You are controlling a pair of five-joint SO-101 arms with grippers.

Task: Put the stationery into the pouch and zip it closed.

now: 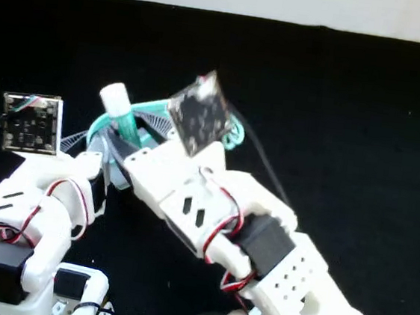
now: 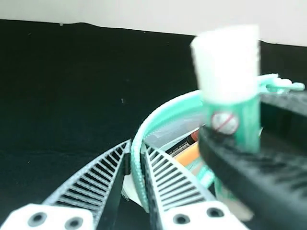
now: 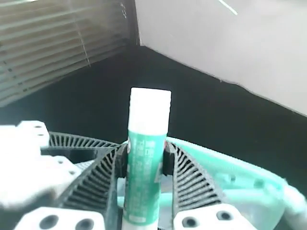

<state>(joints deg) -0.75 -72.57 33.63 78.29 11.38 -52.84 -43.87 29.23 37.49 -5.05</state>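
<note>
Glue stick [image 3: 149, 108] upright, pinched in right claw [image 3: 145, 148] — at pouch's [image 2: 165, 108] 9 o'clock end; left claw [image 2: 136, 151] clamps pouch rim.

Bright, even light falls on the scene. The white cap of the glue stick [image 3: 146, 143], clamped in the right gripper [image 3: 145, 154], is washed out to plain white (the wall [image 3: 230, 43] beyond it too). The black table [image 2: 72, 96] ahead of the left gripper [image 2: 135, 148] stays deep dark. The pouch [image 2: 158, 115] pinched in that gripper is softly lit.
</note>
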